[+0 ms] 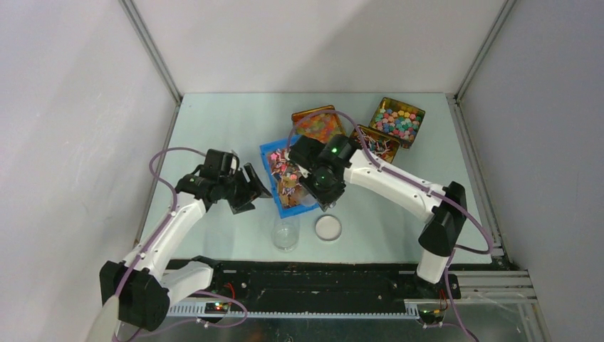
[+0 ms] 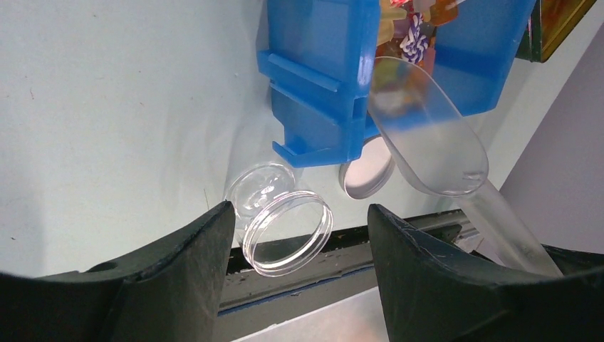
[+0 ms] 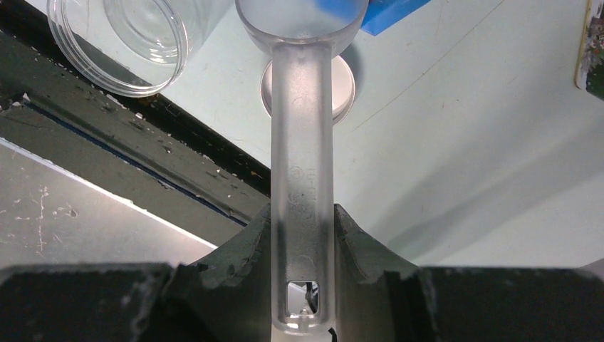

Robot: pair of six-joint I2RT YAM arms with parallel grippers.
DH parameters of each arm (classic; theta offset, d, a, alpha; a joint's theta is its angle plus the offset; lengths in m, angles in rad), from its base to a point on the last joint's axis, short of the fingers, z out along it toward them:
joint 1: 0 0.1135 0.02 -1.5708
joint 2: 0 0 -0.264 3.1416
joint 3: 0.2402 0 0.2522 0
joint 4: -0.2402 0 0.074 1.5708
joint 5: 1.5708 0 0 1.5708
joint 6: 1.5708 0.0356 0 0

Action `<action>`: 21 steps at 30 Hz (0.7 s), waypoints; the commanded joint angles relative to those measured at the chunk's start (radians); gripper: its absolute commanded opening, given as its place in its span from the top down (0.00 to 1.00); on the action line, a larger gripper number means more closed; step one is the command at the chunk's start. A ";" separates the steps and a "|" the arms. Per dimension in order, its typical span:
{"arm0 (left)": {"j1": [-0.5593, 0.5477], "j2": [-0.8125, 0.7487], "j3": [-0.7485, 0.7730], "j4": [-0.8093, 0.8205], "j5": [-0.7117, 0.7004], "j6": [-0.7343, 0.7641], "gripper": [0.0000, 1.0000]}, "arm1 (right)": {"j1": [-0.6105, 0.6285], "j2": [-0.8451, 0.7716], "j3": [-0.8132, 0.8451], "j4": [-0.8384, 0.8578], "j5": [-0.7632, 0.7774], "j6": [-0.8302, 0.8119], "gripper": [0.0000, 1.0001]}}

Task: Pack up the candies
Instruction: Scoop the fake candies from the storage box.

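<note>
The candies are small sweets in mixed colours, heaped in a blue tray at mid-table. In the left wrist view some candies show in the blue tray. My right gripper is shut on the handle of a clear plastic scoop, whose bowl hangs at the tray's near end, no candies seen in it. An empty clear jar stands in front of the tray, its round lid beside it. My left gripper is open and empty, left of the tray.
Three gold tins stand at the back right: one with pastel round sweets, one with orange contents, one with striped pieces. The black rail runs along the table's near edge, just in front of the jar.
</note>
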 commanded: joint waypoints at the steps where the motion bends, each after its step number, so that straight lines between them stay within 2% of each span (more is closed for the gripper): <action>1: 0.007 -0.025 0.005 0.021 -0.004 0.010 0.26 | -0.002 0.059 0.075 -0.073 -0.007 0.007 1.00; 10: 0.003 0.081 0.081 0.072 0.007 0.015 0.28 | -0.008 0.068 0.120 -0.116 -0.084 0.011 1.00; 21: -0.060 0.222 0.125 0.143 -0.012 -0.018 0.40 | -0.020 0.078 0.133 -0.114 -0.127 0.031 1.00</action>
